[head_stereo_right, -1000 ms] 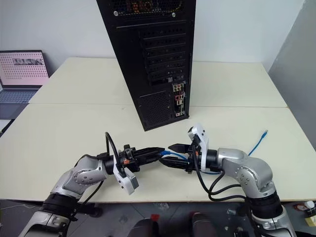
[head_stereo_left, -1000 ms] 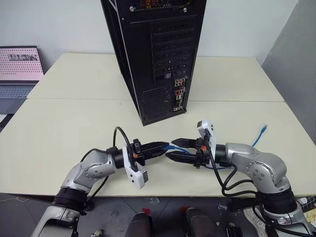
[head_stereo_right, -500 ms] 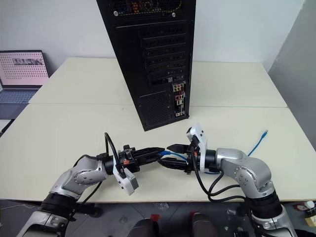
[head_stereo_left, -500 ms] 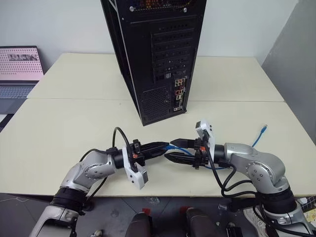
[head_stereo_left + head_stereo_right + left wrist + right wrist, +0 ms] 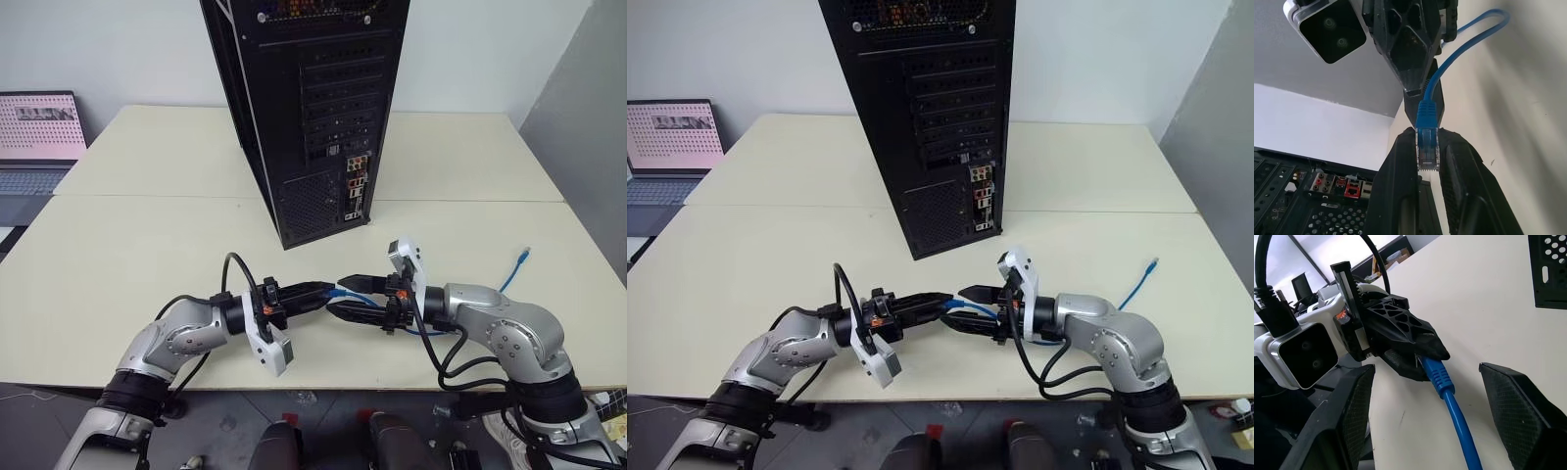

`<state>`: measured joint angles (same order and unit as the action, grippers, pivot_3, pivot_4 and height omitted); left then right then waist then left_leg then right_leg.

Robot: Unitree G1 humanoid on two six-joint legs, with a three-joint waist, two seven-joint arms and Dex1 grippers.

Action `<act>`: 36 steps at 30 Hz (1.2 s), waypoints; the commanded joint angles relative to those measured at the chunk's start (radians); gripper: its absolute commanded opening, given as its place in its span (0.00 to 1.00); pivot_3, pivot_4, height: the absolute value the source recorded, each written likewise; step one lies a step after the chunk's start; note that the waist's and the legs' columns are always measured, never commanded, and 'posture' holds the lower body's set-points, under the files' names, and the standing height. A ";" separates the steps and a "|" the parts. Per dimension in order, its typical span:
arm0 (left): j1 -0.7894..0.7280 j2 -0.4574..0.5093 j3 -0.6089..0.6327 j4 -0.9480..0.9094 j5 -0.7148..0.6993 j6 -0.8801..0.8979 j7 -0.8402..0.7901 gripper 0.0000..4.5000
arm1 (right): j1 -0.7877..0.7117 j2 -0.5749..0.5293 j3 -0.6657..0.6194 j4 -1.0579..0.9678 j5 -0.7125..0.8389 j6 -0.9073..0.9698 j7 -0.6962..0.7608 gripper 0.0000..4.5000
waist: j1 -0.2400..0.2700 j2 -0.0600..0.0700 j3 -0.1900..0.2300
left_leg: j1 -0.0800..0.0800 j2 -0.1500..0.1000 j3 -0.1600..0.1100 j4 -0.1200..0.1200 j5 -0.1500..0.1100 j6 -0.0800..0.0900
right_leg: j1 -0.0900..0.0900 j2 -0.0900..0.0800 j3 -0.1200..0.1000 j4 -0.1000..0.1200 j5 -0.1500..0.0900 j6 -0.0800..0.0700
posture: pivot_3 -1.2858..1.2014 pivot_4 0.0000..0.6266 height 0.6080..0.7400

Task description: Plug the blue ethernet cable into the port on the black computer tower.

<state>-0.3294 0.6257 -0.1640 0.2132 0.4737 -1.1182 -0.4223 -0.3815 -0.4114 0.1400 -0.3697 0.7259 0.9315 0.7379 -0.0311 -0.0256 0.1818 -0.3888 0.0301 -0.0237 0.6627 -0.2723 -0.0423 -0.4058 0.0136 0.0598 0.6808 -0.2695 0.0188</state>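
The black computer tower (image 5: pixel 313 117) stands upright at the middle back of the table, its rear panel facing me. Low on that panel is a cluster of small connectors (image 5: pixel 355 188); the port among them is too small to pick out. In front of the tower, above the table, my left gripper (image 5: pixel 328 291) is shut on the plug (image 5: pixel 1427 147) of the blue ethernet cable (image 5: pixel 1449 396). My right gripper (image 5: pixel 338 295) faces it, open, its fingers (image 5: pixel 1518 401) straddling the cord just behind the plug without touching it. The cord trails right to its free end (image 5: pixel 526 256).
A laptop (image 5: pixel 39 127) with a pink screen sits at the far left. The cream table (image 5: pixel 147 245) has a seam running across behind the tower's near face, and its front edge lies just below both arms. A grey wall closes the right side.
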 commanded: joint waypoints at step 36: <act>-0.023 0.029 -0.002 -0.024 0.077 -0.013 0.125 0.06 | 0.000 0.013 -0.023 -0.013 -0.005 -0.077 0.003 0.27 | 0.000 0.000 0.000 | -0.001 0.000 0.000 0.000 0.000 0.000 | 0.000 -0.001 -0.002 0.000 0.000 0.000 | 0.52 0.24 1.00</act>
<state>-0.3391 0.6426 -0.1642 0.2083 0.5524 -1.1218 -0.3170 -0.3649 -0.4017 0.1392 -0.3689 0.6929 0.8547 0.7392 -0.0311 -0.0256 0.1818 -0.3897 0.0303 -0.0239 0.6627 -0.2722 -0.0423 -0.4059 0.0128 0.0573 0.6811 -0.2695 0.0188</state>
